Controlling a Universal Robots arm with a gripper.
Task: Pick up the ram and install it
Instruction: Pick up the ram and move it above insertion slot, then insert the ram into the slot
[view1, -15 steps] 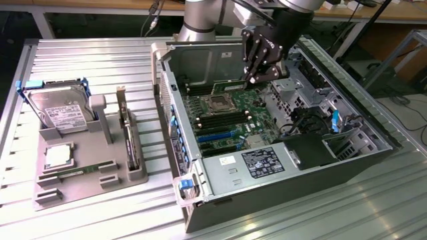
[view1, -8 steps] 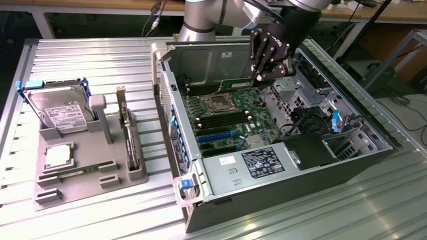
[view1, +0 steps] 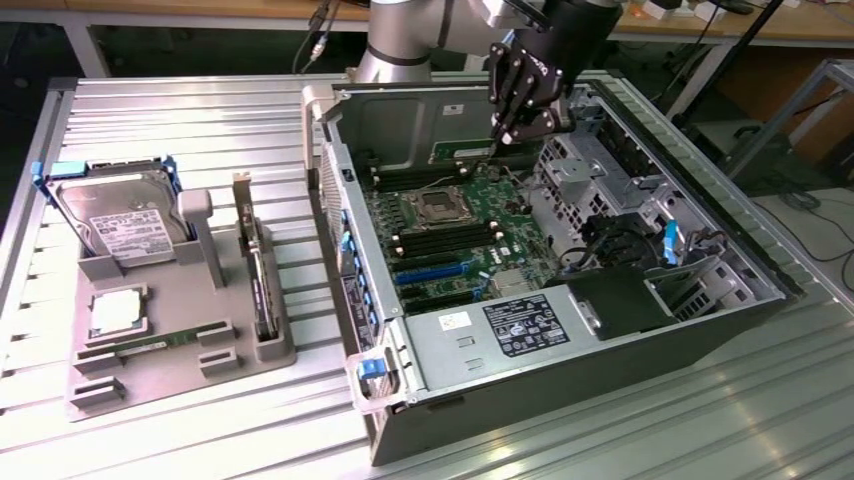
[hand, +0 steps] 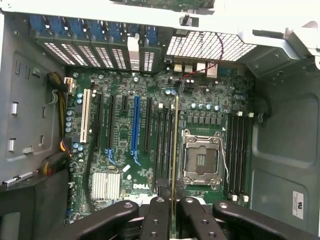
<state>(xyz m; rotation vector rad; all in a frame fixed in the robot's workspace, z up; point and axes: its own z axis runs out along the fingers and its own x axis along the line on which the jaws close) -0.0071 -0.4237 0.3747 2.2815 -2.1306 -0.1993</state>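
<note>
The gripper (view1: 514, 122) hangs inside the open computer case (view1: 561, 400), its jaws pinching the ram (hand: 175, 150) edge-on over the motherboard (hand: 125, 150). The stick runs along the black memory slots (hand: 162, 145), just beside the CPU socket (hand: 201, 160); whether it touches a slot cannot be told. Well apart, on the exterior view's left, a grey holder (view1: 174, 345) carries a hard drive (view1: 127, 225) and an expansion card (view1: 254, 270).

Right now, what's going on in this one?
The robot arm's gripper is shut on the ram, a thin stick. It holds the stick edge-down in the open computer case, above the memory slots beside the empty CPU socket on the motherboard. It does not look seated in a slot yet.
</note>
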